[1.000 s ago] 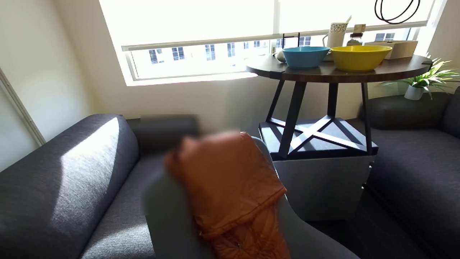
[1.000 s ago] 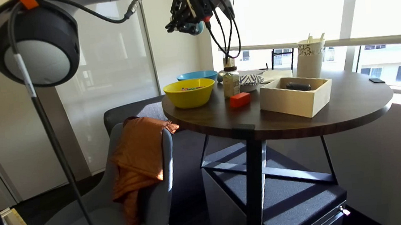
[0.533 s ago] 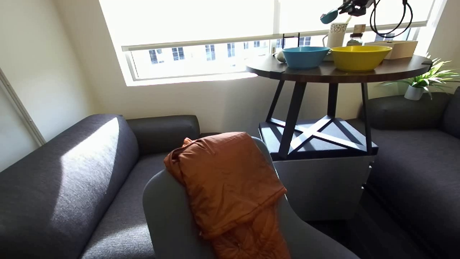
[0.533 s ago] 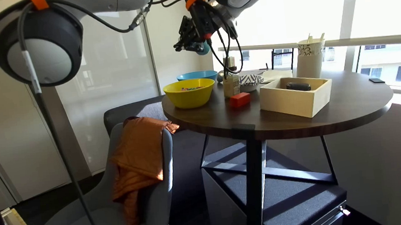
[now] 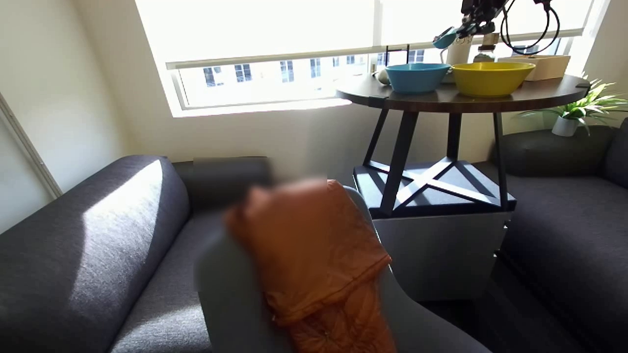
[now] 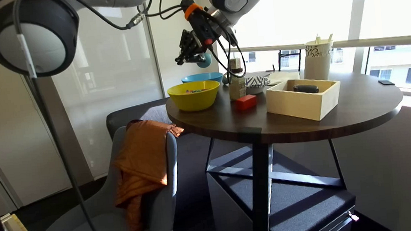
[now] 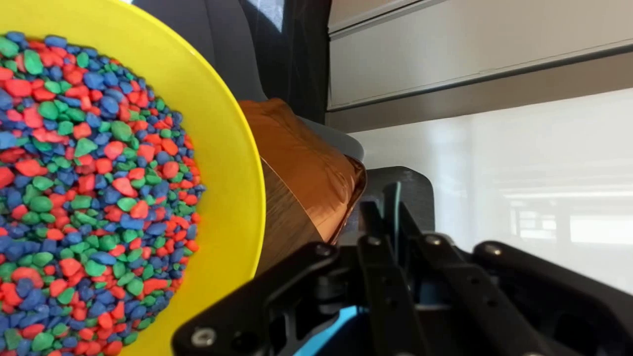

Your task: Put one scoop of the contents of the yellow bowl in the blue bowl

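Gripper (image 7: 389, 213) clamped on scoop (image 5: 445, 38); likely transfer step; next: centre over blue bowl (image 5: 417, 80) at desk (image 6: 362, 98) edge, tip

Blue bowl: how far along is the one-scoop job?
Done: the tool is shut on the scoop. Filling probably done too: something dark lines the scoop's mouth, too small to identify.
In hand: lining up the pour, it seems; the scoop hangs higher than the blue bowl.
Left: likely the tip-out. No view shows the blue bowl's bottom, so whether anything has landed is unconfirmed.
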Controlling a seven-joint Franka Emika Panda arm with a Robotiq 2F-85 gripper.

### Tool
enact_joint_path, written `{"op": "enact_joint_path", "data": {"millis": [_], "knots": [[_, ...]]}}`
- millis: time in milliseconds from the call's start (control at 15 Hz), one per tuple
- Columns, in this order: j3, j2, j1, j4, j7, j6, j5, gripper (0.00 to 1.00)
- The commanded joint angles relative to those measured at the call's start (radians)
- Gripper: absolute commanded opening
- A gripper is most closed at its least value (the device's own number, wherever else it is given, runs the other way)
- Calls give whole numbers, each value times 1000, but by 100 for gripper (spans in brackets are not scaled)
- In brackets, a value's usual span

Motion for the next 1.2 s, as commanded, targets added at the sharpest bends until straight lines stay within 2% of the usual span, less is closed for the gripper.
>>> {"op": "enact_joint_path", "data": {"millis": [0, 667, 1133], "knots": [[-18, -111, 12, -117, -63, 50, -104, 2], [0, -253, 16, -288, -132, 214, -261, 2], [3, -263, 56, -267, -111, 176, -319, 2]]}}
